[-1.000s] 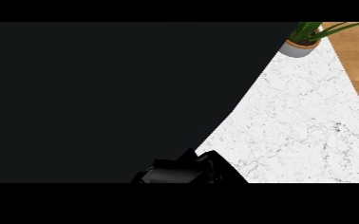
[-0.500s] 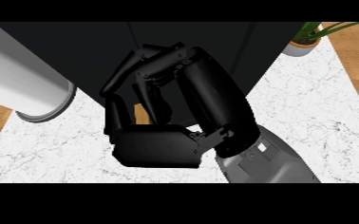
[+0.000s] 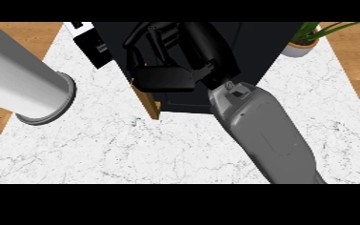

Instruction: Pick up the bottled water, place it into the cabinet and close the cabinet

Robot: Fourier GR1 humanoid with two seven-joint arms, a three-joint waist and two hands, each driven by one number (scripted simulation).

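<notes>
The black cabinet point(image 3: 281, 62) stands at the back of the white marble counter point(image 3: 141, 148). A wooden door edge point(image 3: 149, 100) shows at its lower left. My right hand point(image 3: 190, 52) is pressed against the cabinet's front, with its fingers point(image 3: 151, 34) curled near the top and its thumb point(image 3: 163, 78) lying flat lower down. I see nothing held in it. The grey forearm point(image 3: 264, 133) comes in from the lower right. No bottled water shows in this view. My left hand does not show either.
A thick grey cylinder with a flared rim point(image 3: 38, 93) lies at the left over the counter. A potted plant point(image 3: 302, 45) stands at the back right. A white and black object point(image 3: 90, 40) sits at the back left beside the cabinet.
My right hand has gone from the view's lower edge up to the cabinet's front. The dark cabinet fills less of the view now, and more counter shows at the left.
</notes>
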